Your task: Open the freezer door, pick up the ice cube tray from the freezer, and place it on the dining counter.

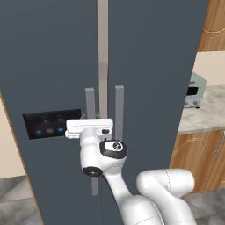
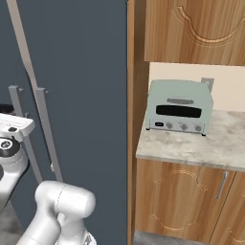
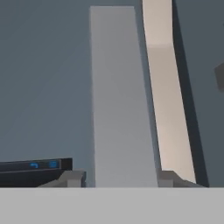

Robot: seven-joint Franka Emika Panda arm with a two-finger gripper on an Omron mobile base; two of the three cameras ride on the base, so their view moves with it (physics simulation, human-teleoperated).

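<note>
The freezer door is the dark slate-blue door on the left, with a black panel lit by blue lights. Its long grey handle runs up the middle of the hand view. My gripper is open around that handle, with one fingertip on each side of it. From the left base view the white hand covers the handle's middle. A beige strip shows between this door and the plain door, and the freezer door is still closed. The ice cube tray is hidden, and the dining counter is out of view.
The plain door carries its own grey handle, close beside my hand. To the right is the wall counter with a pale green toaster oven. Wooden cabinets sit below and above it.
</note>
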